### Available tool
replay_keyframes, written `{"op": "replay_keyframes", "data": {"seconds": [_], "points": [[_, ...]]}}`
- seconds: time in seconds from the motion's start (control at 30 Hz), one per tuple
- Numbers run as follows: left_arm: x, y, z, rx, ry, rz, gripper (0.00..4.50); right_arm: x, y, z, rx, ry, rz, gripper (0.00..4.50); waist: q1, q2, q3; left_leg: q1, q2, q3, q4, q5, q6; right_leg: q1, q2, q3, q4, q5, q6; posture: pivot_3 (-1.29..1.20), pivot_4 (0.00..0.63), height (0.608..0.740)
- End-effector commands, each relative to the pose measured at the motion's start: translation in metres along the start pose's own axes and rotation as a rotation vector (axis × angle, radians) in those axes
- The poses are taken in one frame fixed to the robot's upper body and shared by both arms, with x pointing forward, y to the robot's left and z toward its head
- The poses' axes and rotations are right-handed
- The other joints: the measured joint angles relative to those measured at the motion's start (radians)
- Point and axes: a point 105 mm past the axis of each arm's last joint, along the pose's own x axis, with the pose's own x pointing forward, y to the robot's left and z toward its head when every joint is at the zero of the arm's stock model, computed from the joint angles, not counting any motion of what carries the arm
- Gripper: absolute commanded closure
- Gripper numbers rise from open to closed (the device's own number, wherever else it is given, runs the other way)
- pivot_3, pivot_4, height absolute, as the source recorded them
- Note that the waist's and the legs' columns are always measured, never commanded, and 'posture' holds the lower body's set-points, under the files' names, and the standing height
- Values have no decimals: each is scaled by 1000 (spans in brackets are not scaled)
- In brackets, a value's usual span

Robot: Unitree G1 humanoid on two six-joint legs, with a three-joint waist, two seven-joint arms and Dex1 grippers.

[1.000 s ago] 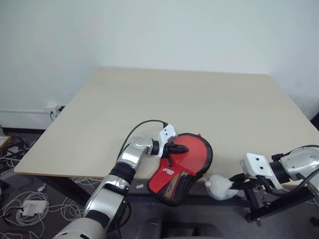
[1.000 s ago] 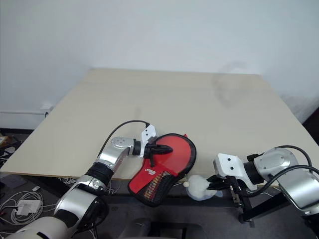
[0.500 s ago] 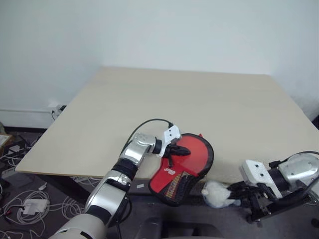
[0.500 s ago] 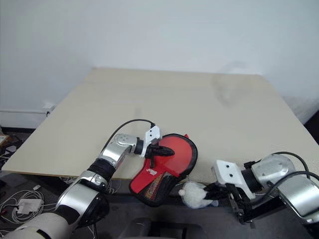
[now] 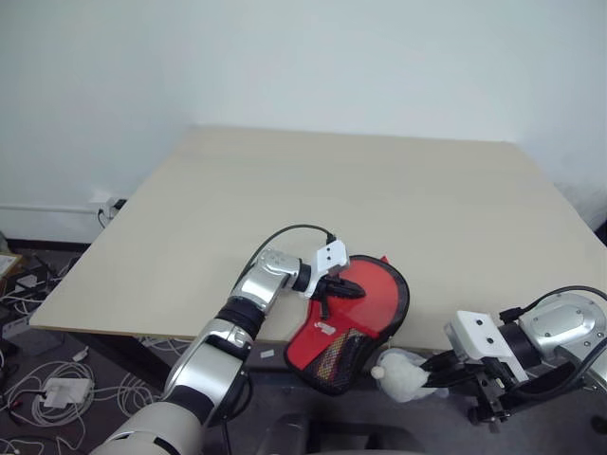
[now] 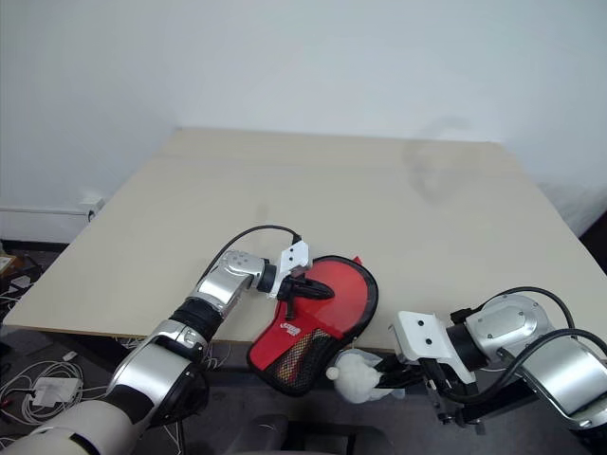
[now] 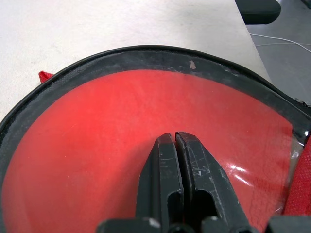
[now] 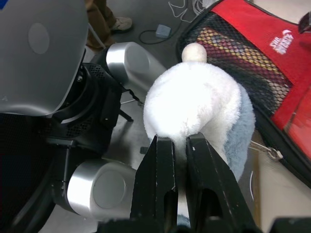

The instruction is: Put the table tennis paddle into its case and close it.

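The red case with a black rim and a mesh pocket lies at the table's front edge, its narrow end hanging over. The table tennis paddle's round red face shows inside the rim, and its handle shows dimly through the mesh. My left gripper is shut, its tips resting on that red face. My right gripper is shut on a white fluffy lump. The lump hangs just past the table edge, joined to the case by a small chain.
The pale wooden table stretches back to a white wall. Cables and a power adapter lie on the floor at the left. A black stand sits under my right arm. A person's shoe shows on the floor.
My right gripper has drawn the fluffy lump leftward and closer to the case. The left gripper has stayed on the red face, turning slightly.
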Motion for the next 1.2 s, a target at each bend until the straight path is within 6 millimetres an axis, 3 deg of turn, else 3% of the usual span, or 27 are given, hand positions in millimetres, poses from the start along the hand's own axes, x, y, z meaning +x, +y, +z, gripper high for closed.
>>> {"op": "replay_keyframes", "data": {"seconds": [0.03, 0.53, 0.6, 0.77, 0.87, 1.2], "points": [[9, -11, -21, -37, 85, -49, 4500, 6, 20, 11, -37, -28, 107, 4490, 4, 0, 0, 0, 0, 0, 0, 0, 0, 0, 0, -1, 0, 0, 0, 0, 0, 707], [10, -12, -21, -41, 82, -50, 4500, 10, 61, 21, -42, -57, 257, 4490, 22, 0, 0, -1, 0, 0, 1, -1, 1, 0, -1, -1, -1, 0, 0, 0, 0, 707], [10, -11, -20, -40, 81, -49, 4500, 11, 59, 22, -50, -59, 237, 4490, 22, 0, 0, -1, 0, 0, 2, -2, 2, 0, -1, -2, -2, 0, 0, 0, 0, 707], [11, -11, -19, -40, 78, -47, 4500, 13, 6, 7, -57, -8, -19, 4490, 19, -1, 0, -1, 0, 1, 4, -2, 3, 1, -7, -8, -1, 0, 1, 0, 0, 707], [11, -12, -19, -40, 79, -53, 4500, 15, -10, 9, -51, -24, -78, 4490, 18, -2, 0, -1, 0, 1, 6, -2, 3, 2, -10, -14, -1, 2, 3, 0, 0, 707], [12, -17, -16, -41, 80, -85, 4500, 43, 17, 24, -50, -97, 28, 4490, 17, -2, 0, -1, 0, 1, 6, -2, 3, 2, -15, -22, -1, 3, 5, 0, 0, 707]]}}
